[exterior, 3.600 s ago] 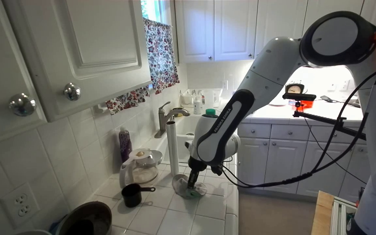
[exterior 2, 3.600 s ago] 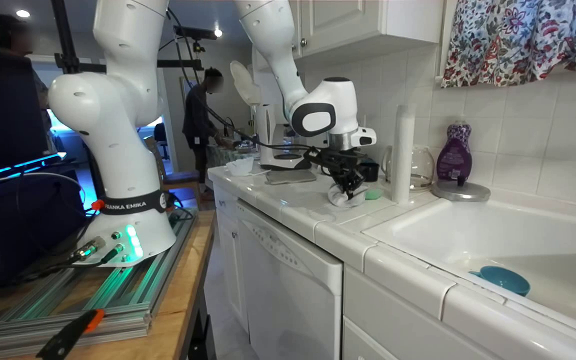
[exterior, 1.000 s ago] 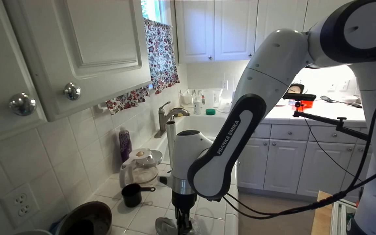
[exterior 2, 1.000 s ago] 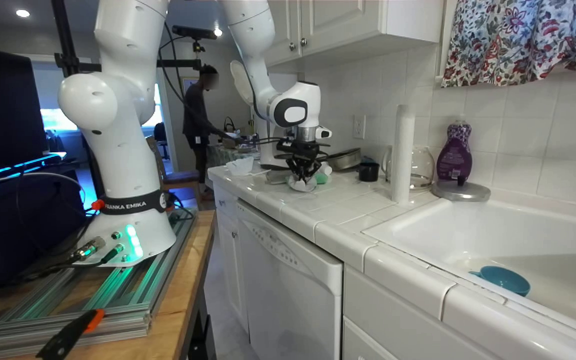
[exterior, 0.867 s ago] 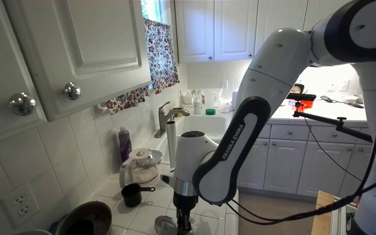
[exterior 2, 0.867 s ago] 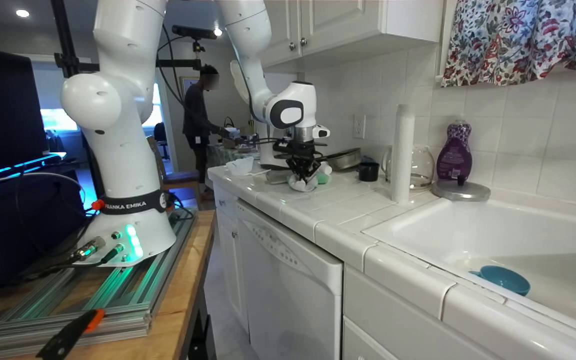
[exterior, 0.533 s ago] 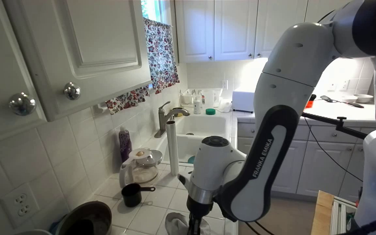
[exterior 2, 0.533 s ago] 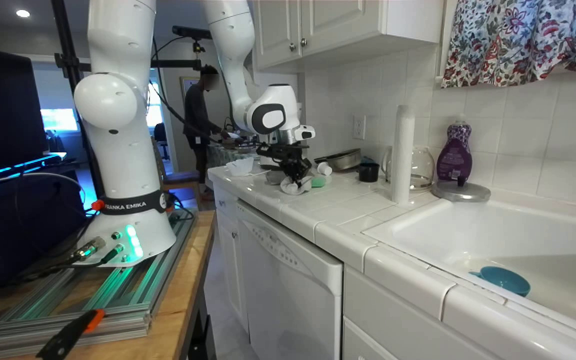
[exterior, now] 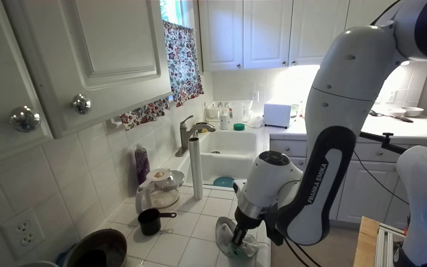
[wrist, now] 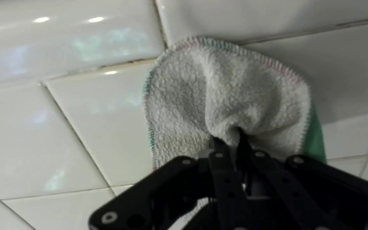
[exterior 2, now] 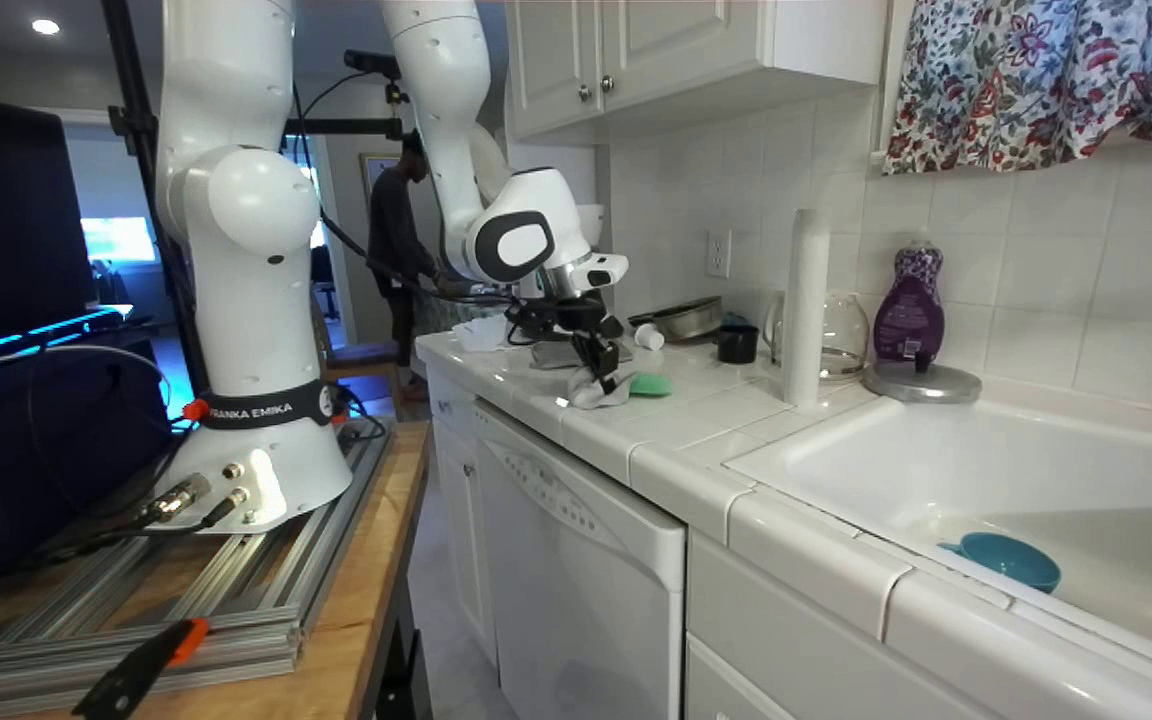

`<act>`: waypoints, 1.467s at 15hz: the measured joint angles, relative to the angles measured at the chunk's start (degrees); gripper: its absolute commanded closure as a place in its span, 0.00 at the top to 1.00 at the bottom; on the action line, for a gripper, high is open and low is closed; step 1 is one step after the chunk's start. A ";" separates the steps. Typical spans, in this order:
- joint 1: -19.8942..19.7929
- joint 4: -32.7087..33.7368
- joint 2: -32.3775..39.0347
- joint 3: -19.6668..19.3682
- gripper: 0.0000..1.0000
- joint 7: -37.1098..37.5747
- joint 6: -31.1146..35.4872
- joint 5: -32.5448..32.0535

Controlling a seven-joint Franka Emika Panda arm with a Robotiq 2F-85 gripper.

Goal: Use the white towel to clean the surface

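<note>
White towel (wrist: 228, 92) lies on the tiled counter (wrist: 75, 137), pinched in the gripper (wrist: 232, 139)
Green piece (wrist: 315, 140) at the towel's four o'clock in the wrist view — black cup (exterior: 149, 222) at nine in an exterior view

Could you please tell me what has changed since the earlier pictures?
The gripper has moved the white towel along the counter, away from the sink and nearer the counter's front edge, and stays closed on it. The base light turned from green to white. The black measuring cup, coffee pot and purple bottle stayed put.
</note>
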 measured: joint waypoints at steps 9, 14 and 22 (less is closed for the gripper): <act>-2.24 -0.04 0.41 -3.20 0.10 6.89 0.56 6.16; -5.45 0.08 0.38 -1.64 0.03 6.86 0.56 6.15; -4.86 0.43 1.07 -7.83 0.03 7.59 0.53 6.76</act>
